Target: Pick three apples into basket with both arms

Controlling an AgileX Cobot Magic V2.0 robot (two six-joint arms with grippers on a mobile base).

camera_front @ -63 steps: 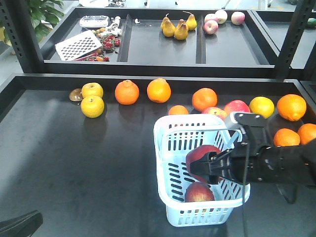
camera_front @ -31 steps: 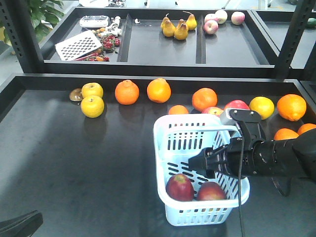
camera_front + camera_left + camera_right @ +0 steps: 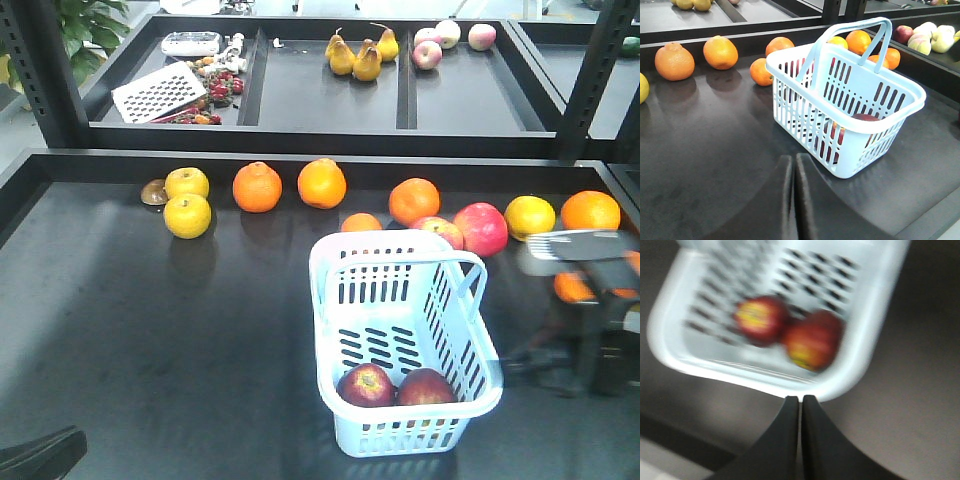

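Black table (image 3: 150, 330) holds the basket (image 3: 330, 262) with two apples (image 3: 366, 385) inside. Both grippers (image 3: 793, 200) are closed and empty. Grabbing a pinker apple (image 3: 482, 228) next would be fine.

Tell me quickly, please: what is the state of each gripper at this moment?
Left gripper: closed, fingers together, holding nothing.
Right gripper: closed, fingers together, holding nothing; it is outside the basket.

Raised handle (image 3: 470, 268) across basket (image 3: 330, 262) opening
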